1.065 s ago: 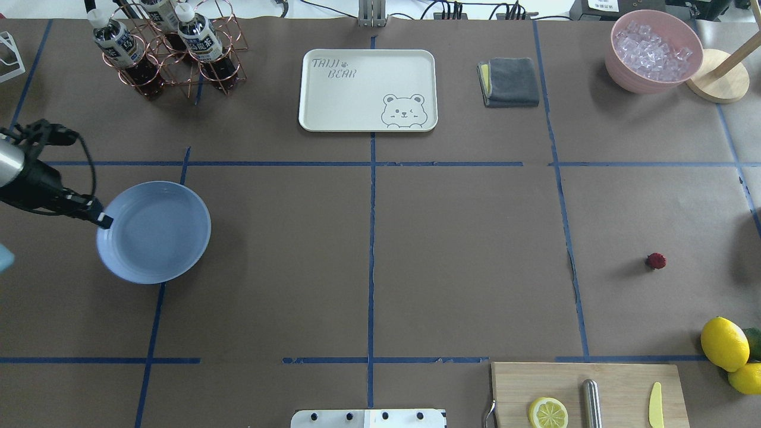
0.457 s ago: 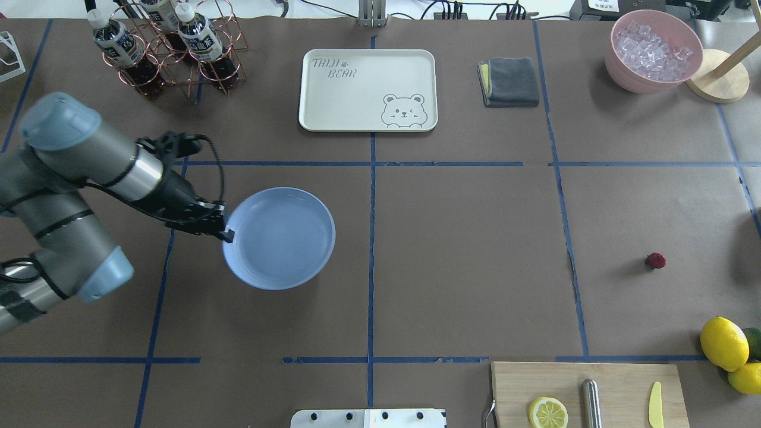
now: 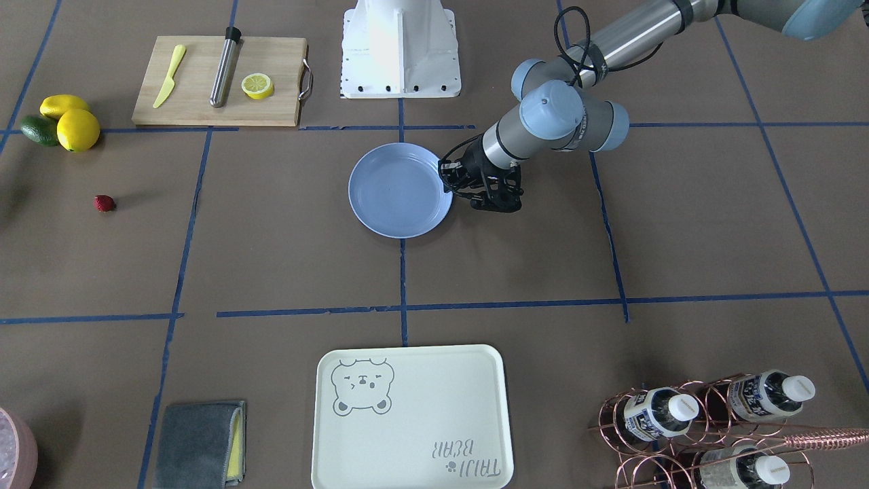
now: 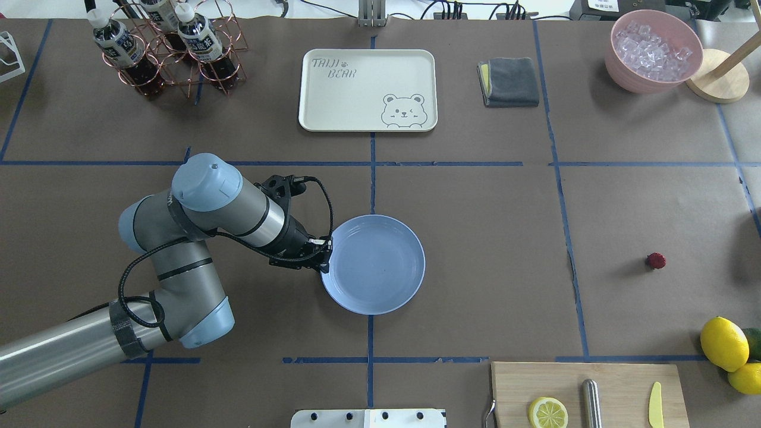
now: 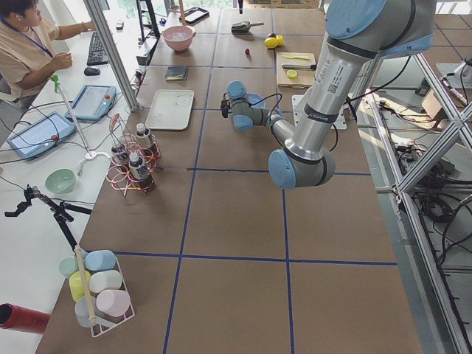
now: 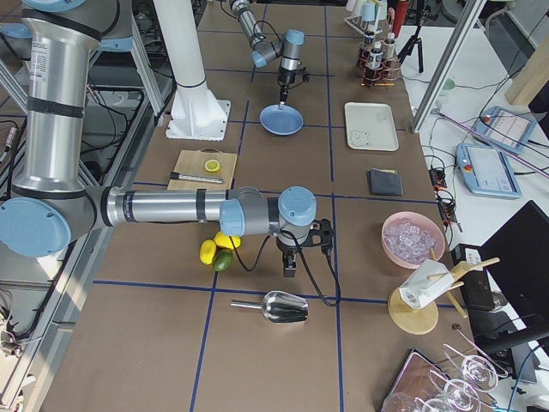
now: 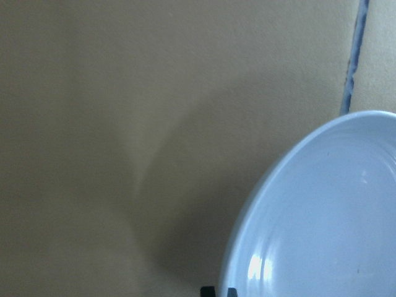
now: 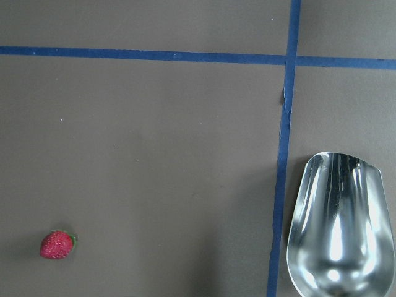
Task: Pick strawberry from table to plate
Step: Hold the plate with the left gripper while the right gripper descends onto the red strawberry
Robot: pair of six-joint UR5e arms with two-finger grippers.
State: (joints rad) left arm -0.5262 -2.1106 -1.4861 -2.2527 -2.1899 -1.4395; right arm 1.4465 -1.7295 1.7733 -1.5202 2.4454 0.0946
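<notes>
The strawberry (image 4: 656,260), small and dark red, lies alone on the brown table (image 4: 475,238) at the right, far from the plate; it also shows in the front view (image 3: 104,203) and low left in the right wrist view (image 8: 57,245). The light-blue plate (image 4: 380,267) is near the table's middle, on the centre tape line. My left gripper (image 4: 326,257) is shut on the plate's left rim, and its fingertips (image 7: 215,289) show at the rim's edge. My right gripper (image 6: 290,262) appears in the right side view and at the top edge of the left view, but I cannot tell its state.
A cutting board (image 4: 588,392) with a lemon half, a metal rod and a yellow knife sits at the near right. Lemons (image 4: 724,343) lie beside it. A cream bear tray (image 4: 367,89), a grey cloth (image 4: 510,81), an ice bowl (image 4: 653,50) and a bottle rack (image 4: 172,47) line the far side. A metal scoop (image 8: 340,229) lies near the strawberry.
My left arm has carried the plate from the table's left side rightward to the centre line, still gripping its rim. The strawberry has not moved.
</notes>
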